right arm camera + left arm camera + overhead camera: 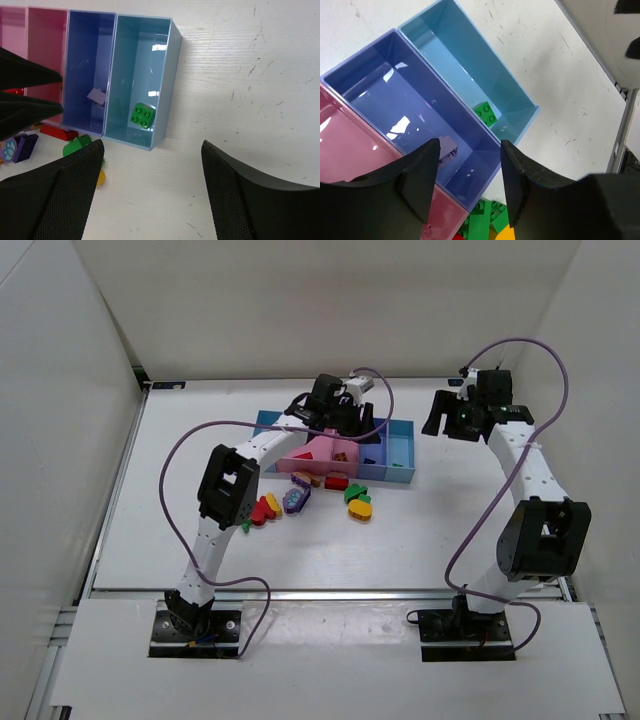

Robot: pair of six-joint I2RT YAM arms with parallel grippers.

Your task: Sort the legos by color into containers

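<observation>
The containers [400,454] are a joined row of pink, blue and light-blue bins. My left gripper [350,432] hovers open and empty over the blue bin [415,95], where a purple piece [448,147] lies. A green lego [485,113] sits in the light-blue bin [470,65]; it also shows in the right wrist view [142,115]. Loose legos lie in front of the bins: red [262,511], yellow [273,504], purple [296,500], green [355,493] and orange-yellow [361,510]. My right gripper [450,422] is open and empty above bare table right of the bins.
A red lego [336,481] and an orange one [303,479] lie against the bins' front wall. The pink bins [46,50] hold some pieces. White walls enclose the table on three sides. The left arm's cable loops over the table's left half.
</observation>
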